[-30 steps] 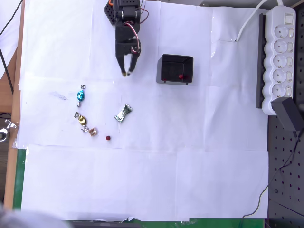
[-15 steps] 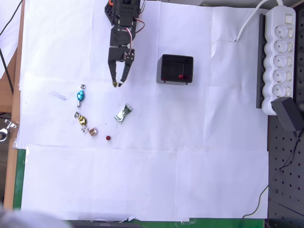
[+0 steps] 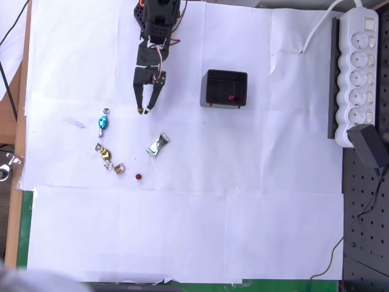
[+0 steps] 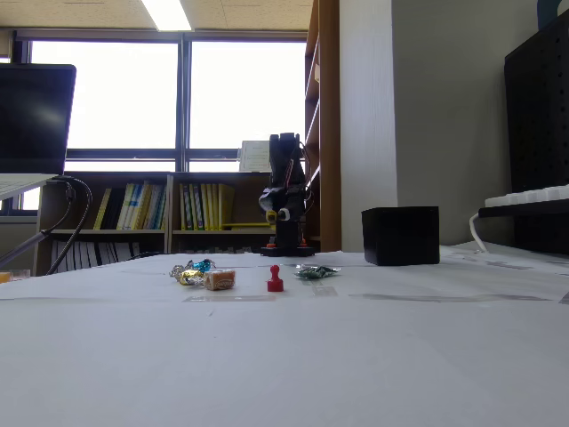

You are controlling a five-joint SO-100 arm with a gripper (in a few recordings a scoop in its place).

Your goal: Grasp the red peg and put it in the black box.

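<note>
The gripper (image 3: 144, 111), seemingly almost closed and holding nothing, is hovering toward the worktop's far edge, so it should be opening wider while descending straight over the red peg (image 3: 138, 176) standing upright nearer the middle, avoiding the silver-green candy (image 3: 157, 145).

From low at the tabletop's (image 4: 284, 356) near edge, I see the red peg (image 4: 275, 279) standing upright mid-table, a pinkish-gold candy (image 4: 219, 280) just left of it, a silver-green candy (image 4: 316, 271) right. The black box (image 4: 401, 236) sits toward the right edge. My arm (image 4: 284, 196) stands at the far edge.
</note>
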